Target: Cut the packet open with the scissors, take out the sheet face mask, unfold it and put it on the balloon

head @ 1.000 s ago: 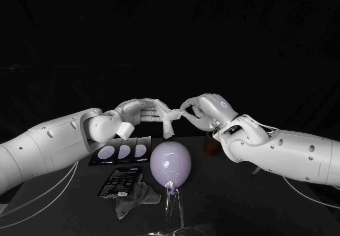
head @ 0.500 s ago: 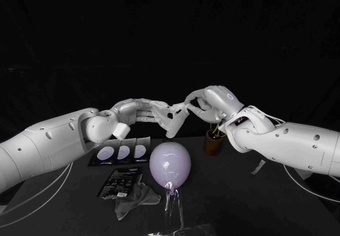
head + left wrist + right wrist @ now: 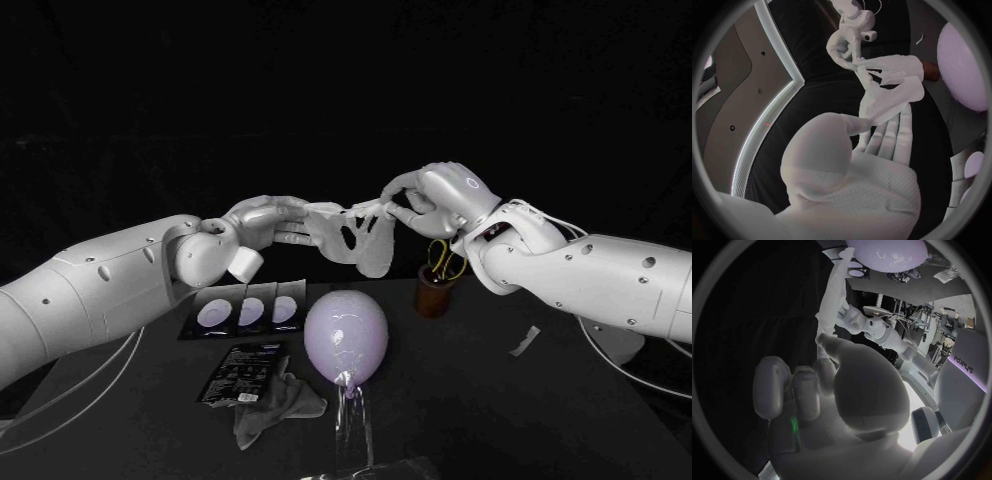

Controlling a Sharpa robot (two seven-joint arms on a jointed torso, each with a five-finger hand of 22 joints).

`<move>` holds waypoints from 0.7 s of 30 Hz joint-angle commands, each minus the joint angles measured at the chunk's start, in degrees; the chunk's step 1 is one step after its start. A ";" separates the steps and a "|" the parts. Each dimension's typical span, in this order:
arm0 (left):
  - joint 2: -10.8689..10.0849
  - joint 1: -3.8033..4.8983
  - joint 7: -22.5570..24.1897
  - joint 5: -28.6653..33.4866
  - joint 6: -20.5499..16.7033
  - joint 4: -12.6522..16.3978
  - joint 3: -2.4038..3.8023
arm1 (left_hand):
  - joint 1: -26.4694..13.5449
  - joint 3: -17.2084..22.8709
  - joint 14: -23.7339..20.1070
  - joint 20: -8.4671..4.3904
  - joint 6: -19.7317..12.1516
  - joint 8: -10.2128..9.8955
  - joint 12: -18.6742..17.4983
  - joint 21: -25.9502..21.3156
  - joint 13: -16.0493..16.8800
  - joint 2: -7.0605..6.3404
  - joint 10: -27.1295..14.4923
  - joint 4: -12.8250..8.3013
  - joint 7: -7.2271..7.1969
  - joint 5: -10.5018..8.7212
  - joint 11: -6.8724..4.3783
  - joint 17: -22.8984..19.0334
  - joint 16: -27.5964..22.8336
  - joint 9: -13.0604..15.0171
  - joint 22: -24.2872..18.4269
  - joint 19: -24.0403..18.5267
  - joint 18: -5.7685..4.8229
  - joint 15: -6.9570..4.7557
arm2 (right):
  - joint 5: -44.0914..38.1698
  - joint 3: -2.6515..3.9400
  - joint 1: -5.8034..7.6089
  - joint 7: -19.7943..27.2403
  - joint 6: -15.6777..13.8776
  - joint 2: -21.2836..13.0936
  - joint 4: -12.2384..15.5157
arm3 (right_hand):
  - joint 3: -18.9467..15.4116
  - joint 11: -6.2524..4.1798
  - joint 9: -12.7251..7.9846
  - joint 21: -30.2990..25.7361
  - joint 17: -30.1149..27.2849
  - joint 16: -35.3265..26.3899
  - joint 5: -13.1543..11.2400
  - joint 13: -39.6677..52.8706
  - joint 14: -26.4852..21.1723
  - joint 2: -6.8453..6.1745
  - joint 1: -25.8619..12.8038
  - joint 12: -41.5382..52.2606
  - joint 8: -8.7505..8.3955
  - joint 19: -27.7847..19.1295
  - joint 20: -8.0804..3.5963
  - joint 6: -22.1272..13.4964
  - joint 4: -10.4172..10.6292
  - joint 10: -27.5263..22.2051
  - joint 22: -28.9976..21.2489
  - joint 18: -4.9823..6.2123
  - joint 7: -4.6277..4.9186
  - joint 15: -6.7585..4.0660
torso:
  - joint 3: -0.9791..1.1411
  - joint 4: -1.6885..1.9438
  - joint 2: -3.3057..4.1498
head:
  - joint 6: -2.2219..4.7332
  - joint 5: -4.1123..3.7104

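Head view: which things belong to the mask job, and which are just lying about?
Job: white sheet face mask; lilac oval balloon; black flat packet.
Lying about: grey crumpled cloth; black card of white ovals; brown cylindrical cup.

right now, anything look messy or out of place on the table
A crumpled pale sheet lies next to the black packet beside the balloon, and a small pale strip lies alone off to the right. Both look like litter. The sheet mask hangs creased between the left hand and right hand.

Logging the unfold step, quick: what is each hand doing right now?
Left hand: holding one side of the sheet mask.
Right hand: pinching the mask's other side.
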 commanded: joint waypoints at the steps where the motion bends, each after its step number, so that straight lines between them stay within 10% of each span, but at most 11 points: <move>1: 0.15 0.49 2.78 -3.33 0.89 -0.25 0.08 | 0.50 -0.11 -0.10 0.11 0.74 -0.57 0.37 -0.67 0.00 -0.23 0.58 -0.41 8.79 0.07 0.13 0.01 -0.65 10.39 -0.08 -1.03 -0.67 0.11 | -2.66 0.03 0.43 2.12 3.50 0.19 -0.76 | 0.09 -0.01 0.14 0.35 15.05 0.24 0.18 2.36 5.99 -0.52 0.24 -0.27 0.39 0.83 -0.23 -0.46 -0.37 -0.23 11.59 -0.41 0.09 -0.49 | -0.03 0.01 0.03 | 0.13 0.04; 21: 0.41 4.79 5.02 -10.32 -1.74 -1.88 0.07 | 2.15 -2.72 3.73 0.06 3.27 -2.13 4.70 -1.08 0.53 -0.34 10.71 -0.24 7.75 0.06 -1.75 0.89 -0.45 6.58 0.32 -2.51 -1.33 -1.17 | -9.27 -0.12 1.58 1.74 6.70 -0.55 0.78 | -0.22 0.05 0.55 0.47 15.05 0.24 0.18 2.18 5.99 -1.01 0.46 -0.56 0.94 0.81 -0.25 -0.82 -0.59 -0.27 11.62 -0.43 0.14 -0.42 | -0.06 0.03 -0.01 | 0.97 0.02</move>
